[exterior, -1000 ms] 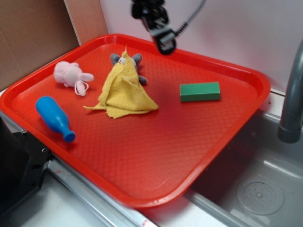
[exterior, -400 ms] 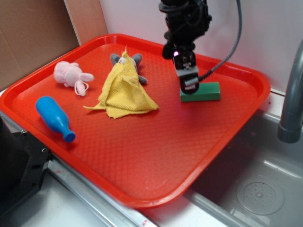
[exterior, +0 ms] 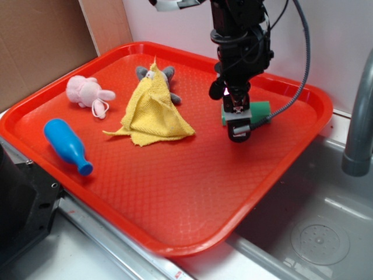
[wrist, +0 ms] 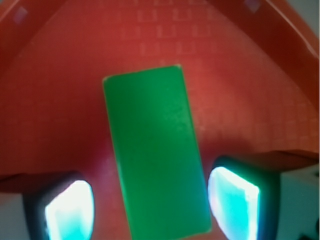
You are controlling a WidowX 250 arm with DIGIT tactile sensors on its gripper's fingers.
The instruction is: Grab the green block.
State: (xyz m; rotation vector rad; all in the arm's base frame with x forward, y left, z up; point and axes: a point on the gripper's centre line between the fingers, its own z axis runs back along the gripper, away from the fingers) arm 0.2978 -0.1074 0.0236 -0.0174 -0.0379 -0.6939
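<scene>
Now the hand is low over the red tray, right at the green block. In the exterior view the block lies flat in the far right part of the tray, and the arm covers its left end, so only the right end shows, at about 2 o'clock from the fingertips. In the wrist view the green block runs lengthwise from 12 to 6 o'clock, a little tilted, and lies between the two fingers. One finger is at its 8 o'clock side and the other at its 4 o'clock side. The hand is spread wide and holds nothing; a strip of red tray shows between the left finger and the block, while the right finger is just beside the block's edge. The yellow cloth lies well apart, at 9 o'clock from the hand.
</scene>
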